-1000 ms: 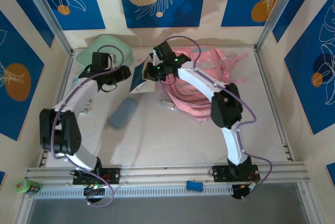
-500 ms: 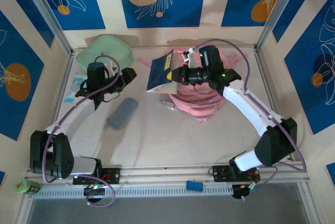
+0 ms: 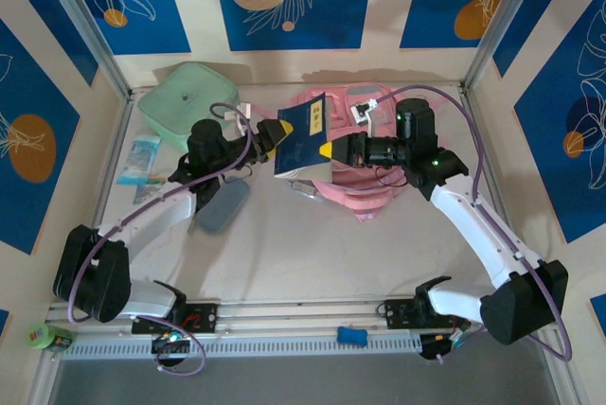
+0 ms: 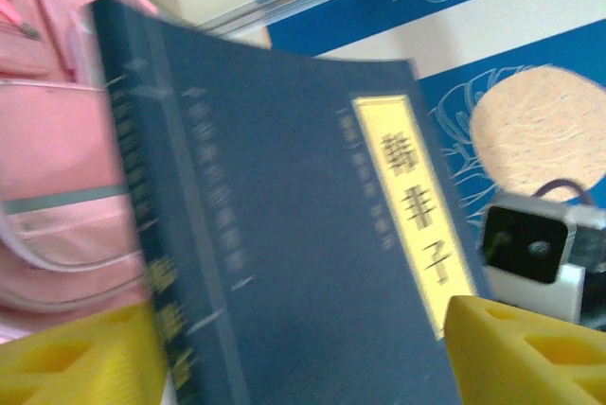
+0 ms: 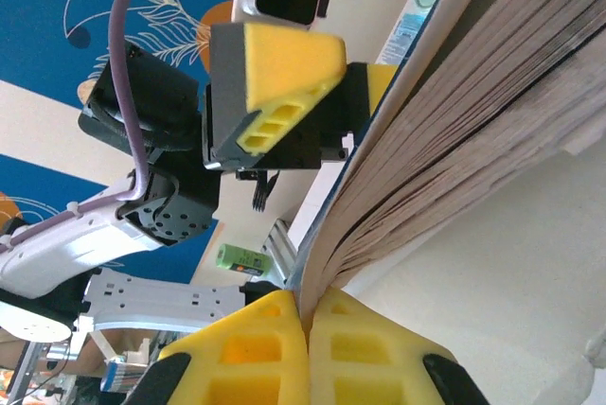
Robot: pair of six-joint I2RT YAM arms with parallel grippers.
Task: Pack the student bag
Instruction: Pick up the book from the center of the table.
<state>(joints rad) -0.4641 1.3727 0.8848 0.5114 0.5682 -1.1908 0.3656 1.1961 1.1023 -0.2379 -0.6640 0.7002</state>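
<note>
Pinching the book (image 3: 301, 140) by page edges only, right gripper (image 3: 331, 151) may drop it; left gripper (image 3: 273, 136) spread astride opposite edge, student bag (image 3: 365, 192) beneath.

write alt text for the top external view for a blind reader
Seen from above, the right gripper holds a dark blue book with a yellow label over a pink backpack. The left gripper, open, sits at the book's left edge; a mint green case and grey pouch lie nearby.
</note>
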